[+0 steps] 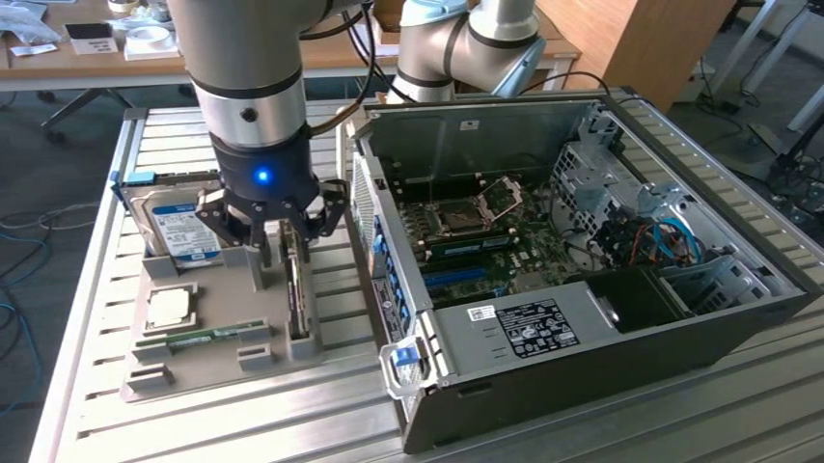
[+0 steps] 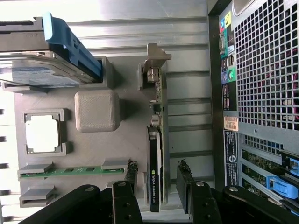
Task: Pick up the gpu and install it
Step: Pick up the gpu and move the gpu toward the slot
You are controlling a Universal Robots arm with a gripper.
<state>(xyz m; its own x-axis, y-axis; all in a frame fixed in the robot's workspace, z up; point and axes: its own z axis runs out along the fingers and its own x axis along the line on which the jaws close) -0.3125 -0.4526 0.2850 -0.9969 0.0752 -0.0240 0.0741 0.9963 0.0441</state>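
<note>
Two black fingers (image 2: 131,183) of the pincer (image 1: 281,254) stand apart, one on each side of the gpu (image 2: 153,163). The pincer is open, and the wrist view shows a gap between the card and each finger. The gpu stands on its long edge in a slot of a grey tray (image 1: 206,371), its silver bracket at the end away from the pincer. The tray lies on a slatted metal desk (image 1: 193,429), just beside an open computer case (image 1: 515,405) on the exterior view's right.

On the same tray, toward the exterior view's left, a hard drive (image 1: 180,231) with a blue label leans in its holder. A square silver chip (image 1: 170,307) sits in a frame below it, and a narrow green memory stick (image 1: 206,338) stands on its long edge between two holders. A rounded grey block (image 2: 96,110) rises from the tray between the hard drive and the gpu. Inside the case the green board lies bare.
</note>
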